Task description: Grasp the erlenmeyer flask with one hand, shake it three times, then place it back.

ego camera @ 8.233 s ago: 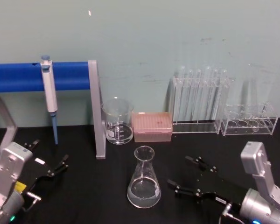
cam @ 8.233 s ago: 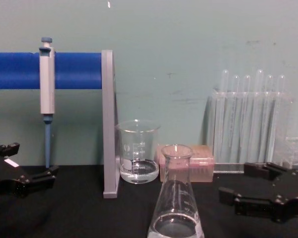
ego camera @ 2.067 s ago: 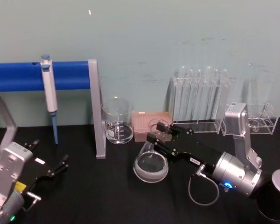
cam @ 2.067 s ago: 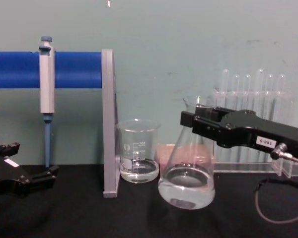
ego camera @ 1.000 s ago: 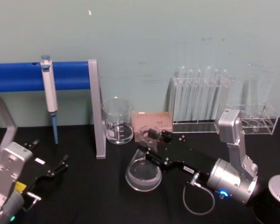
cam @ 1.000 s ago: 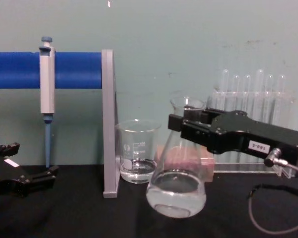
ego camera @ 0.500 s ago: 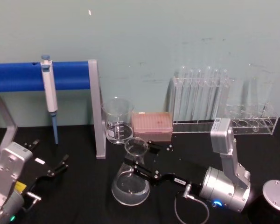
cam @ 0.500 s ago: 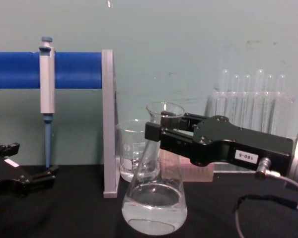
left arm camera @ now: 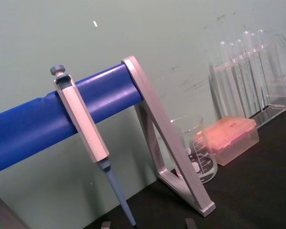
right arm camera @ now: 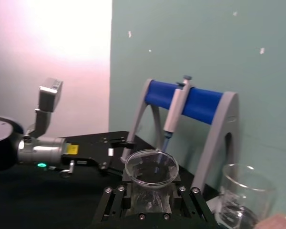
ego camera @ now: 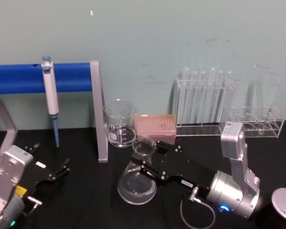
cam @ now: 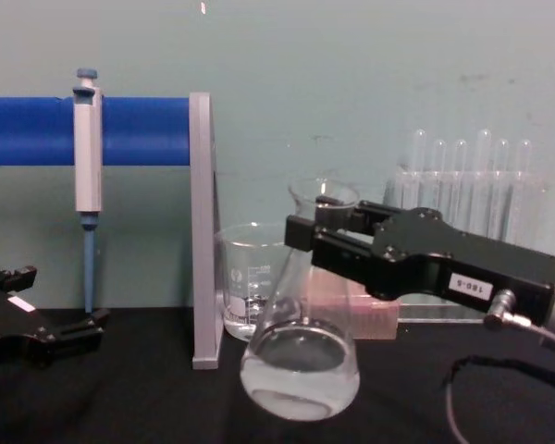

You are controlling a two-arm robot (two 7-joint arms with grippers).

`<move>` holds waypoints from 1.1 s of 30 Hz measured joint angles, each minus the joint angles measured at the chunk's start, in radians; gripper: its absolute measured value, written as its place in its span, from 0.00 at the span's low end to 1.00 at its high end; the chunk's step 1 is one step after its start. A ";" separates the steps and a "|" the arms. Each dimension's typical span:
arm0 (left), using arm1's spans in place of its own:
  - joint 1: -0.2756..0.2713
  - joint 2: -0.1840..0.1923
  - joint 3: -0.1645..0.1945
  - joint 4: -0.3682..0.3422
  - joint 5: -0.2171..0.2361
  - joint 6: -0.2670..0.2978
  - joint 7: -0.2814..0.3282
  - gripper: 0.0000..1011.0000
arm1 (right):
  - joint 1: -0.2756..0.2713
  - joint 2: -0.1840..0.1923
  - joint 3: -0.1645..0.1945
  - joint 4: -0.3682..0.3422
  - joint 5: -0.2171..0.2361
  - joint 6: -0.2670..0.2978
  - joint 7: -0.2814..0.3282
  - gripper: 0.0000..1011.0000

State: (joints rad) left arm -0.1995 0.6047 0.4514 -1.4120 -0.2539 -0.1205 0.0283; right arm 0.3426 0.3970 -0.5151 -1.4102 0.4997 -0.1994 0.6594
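The erlenmeyer flask [ego camera: 137,185] is clear glass with a little clear liquid in its wide base. It hangs tilted just above the black table [ego camera: 86,205], base swung toward my left. My right gripper [ego camera: 145,156], the hand, is shut on its neck below the flared rim [right arm camera: 151,166]. From the side, the black fingers [cam: 351,252] clamp the neck and the flask's base [cam: 301,370] hangs beneath them. My left gripper [ego camera: 50,160] rests open at the table's front left, away from the flask.
Behind the flask stand a glass beaker [ego camera: 120,123], a pink tip box [ego camera: 155,128], a rack of test tubes [ego camera: 205,102] and a low clear rack [ego camera: 253,123]. A blue bar on a grey stand [ego camera: 98,112] holds a pipette [ego camera: 50,93] at the left.
Over the last second the flask swung to my left and dipped low, then came back a little rightward and upward, still clamped in the right gripper. The left arm has not moved.
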 joint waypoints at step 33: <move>0.000 0.000 0.000 0.000 0.000 0.000 0.000 0.99 | -0.123 0.033 0.251 -0.030 -0.053 0.004 -0.233 0.45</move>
State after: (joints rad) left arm -0.1995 0.6047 0.4514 -1.4120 -0.2539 -0.1205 0.0283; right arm 0.2198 0.4299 -0.2644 -1.4405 0.4465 -0.1951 0.4268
